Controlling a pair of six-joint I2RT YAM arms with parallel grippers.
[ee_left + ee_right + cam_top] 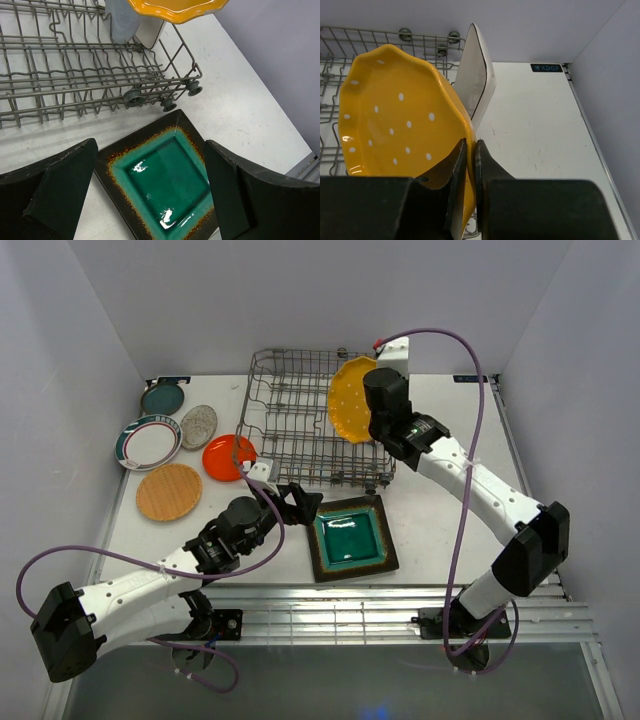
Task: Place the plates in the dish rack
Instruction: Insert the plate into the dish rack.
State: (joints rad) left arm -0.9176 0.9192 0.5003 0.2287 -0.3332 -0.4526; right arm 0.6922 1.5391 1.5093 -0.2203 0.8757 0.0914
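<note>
We are clamping our right end effector (470, 147) on the rim of the yellow scalloped plate (395, 125), over the grey wire dish rack (290, 430) and beside the upright white rectangular plate (479, 80). This thin edge grip risks it swinging into that neighbour. Our left end effector (150, 150) is hovering spread above the green-centred square plate (160, 185).

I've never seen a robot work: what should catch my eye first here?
The right gripper pinches a yellow plate upright at the right end of the rack. The left gripper, wide open, hangs over a green square plate in front of the rack.
</note>
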